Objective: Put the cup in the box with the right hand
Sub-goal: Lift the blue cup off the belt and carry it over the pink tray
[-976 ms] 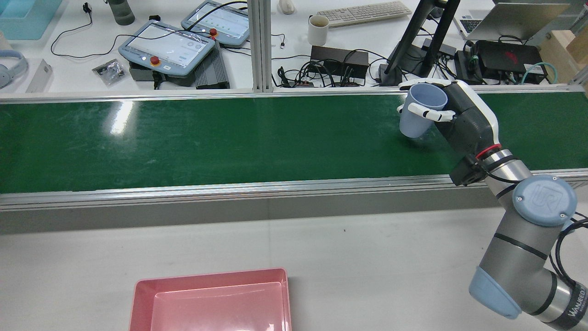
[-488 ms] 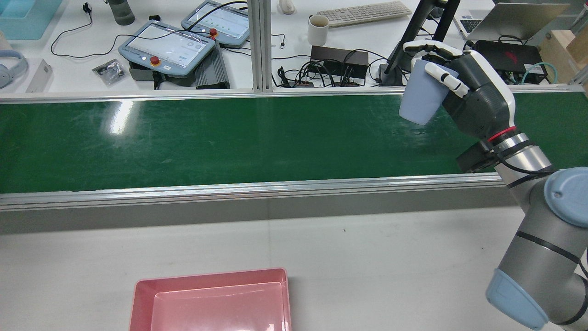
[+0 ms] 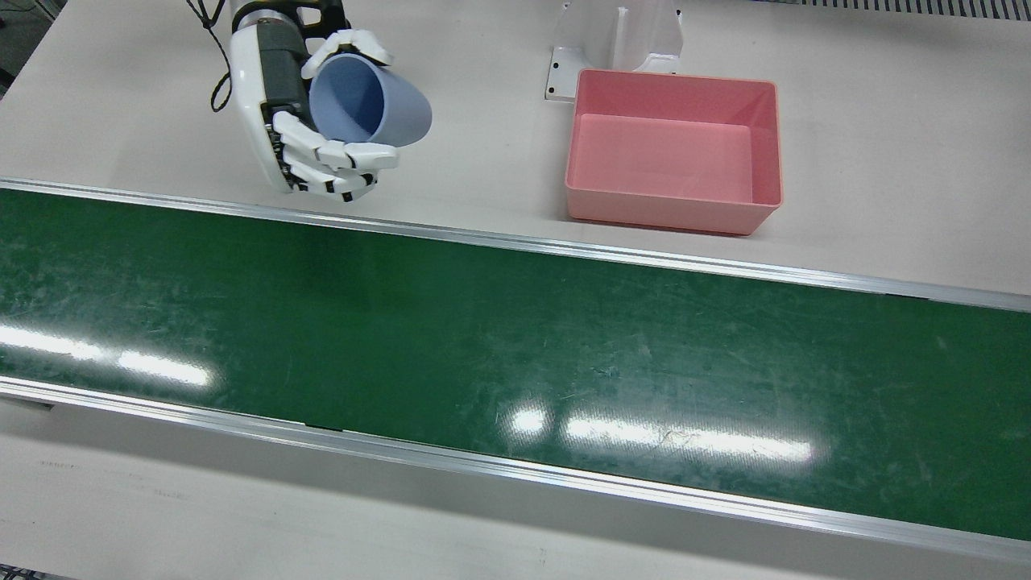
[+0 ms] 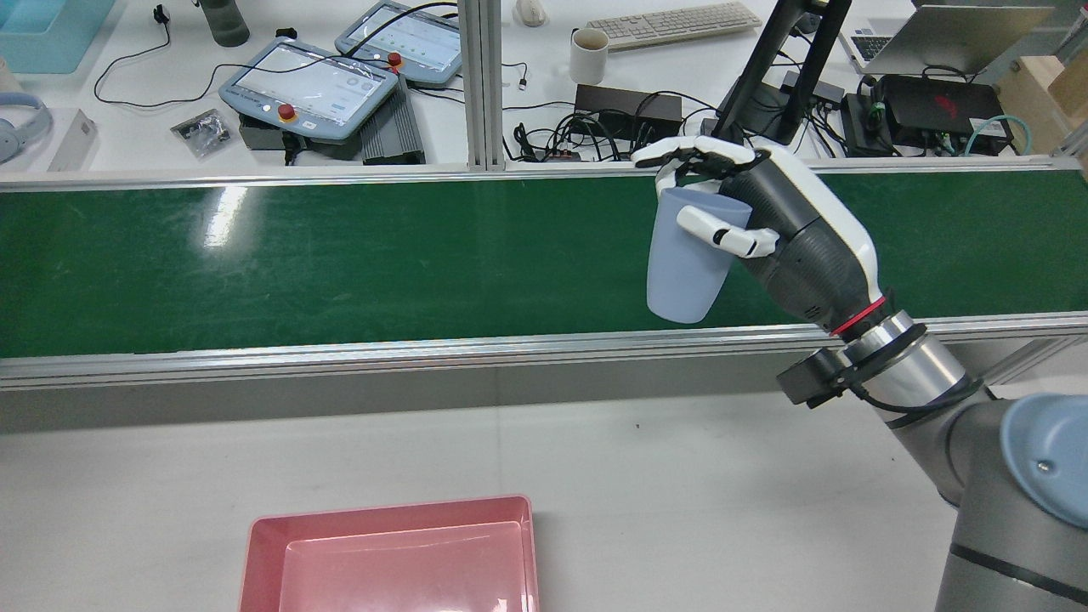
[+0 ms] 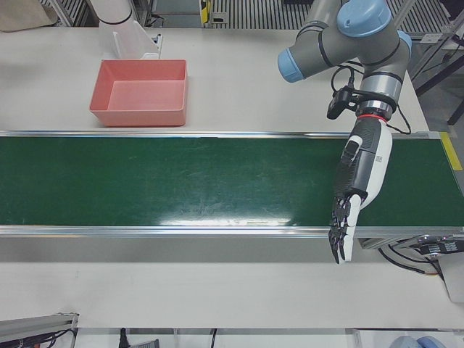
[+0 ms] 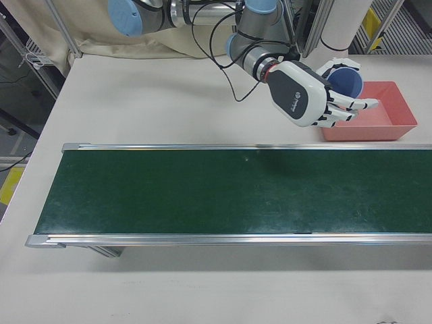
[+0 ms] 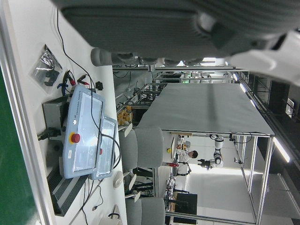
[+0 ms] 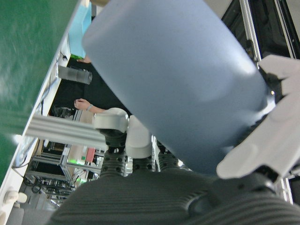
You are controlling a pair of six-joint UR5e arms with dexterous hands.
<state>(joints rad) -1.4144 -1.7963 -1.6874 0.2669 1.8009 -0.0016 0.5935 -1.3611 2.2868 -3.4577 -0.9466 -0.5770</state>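
Note:
My right hand (image 4: 782, 229) is shut on a light blue cup (image 4: 688, 263) and holds it in the air, mouth up and slightly tilted. In the front view the hand (image 3: 294, 105) and cup (image 3: 374, 105) hang over the white table beside the green belt (image 3: 483, 346), left of the pink box (image 3: 668, 213). The box (image 4: 391, 508) is empty. The right-front view shows hand (image 6: 307, 94), cup (image 6: 347, 77) and box (image 6: 368, 129). The cup fills the right hand view (image 8: 178, 84). My left hand (image 5: 355, 196) is open, fingers stretched out over the belt, far from the box (image 5: 138, 116).
A white bracket (image 3: 616, 40) stands just behind the box. Beyond the belt (image 4: 340, 255) is a desk with teach pendants (image 4: 310, 85), a mug (image 4: 588, 55), cables and a monitor stand (image 4: 782, 76). Metal rails (image 4: 425, 348) edge the belt.
My right hand has carried the cup from the belt's far side leftward and back toward the robot's side. The cup, lifted and tipped half a second ago, now stands more upright.

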